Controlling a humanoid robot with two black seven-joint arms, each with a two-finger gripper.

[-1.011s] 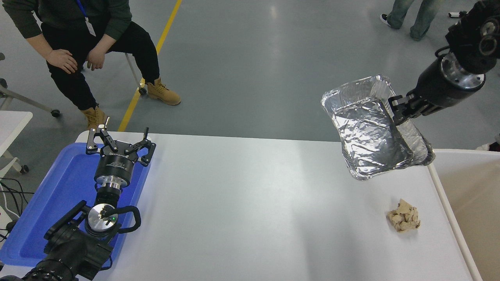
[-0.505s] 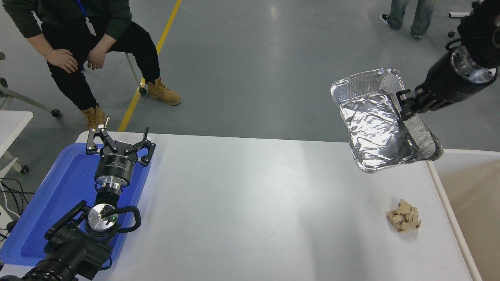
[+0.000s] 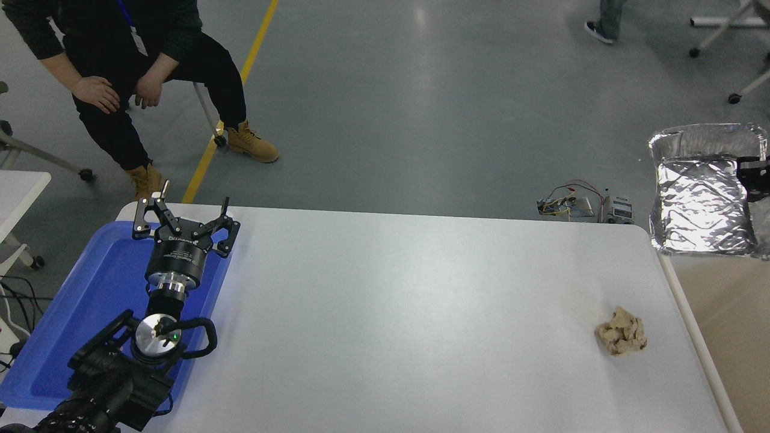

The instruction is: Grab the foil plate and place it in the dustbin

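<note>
One featherlight, easily dented foil plate (image 3: pixel 701 198) hangs at three o'clock, its right rim pinched by the right gripper (image 3: pixel 752 177).

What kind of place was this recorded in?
Probably a robotics lab or workshop, not a home: a bare grey concrete floor with a yellow painted line, loose wired electronics lying on the floor beyond the white table, and a seated person watching.
</note>
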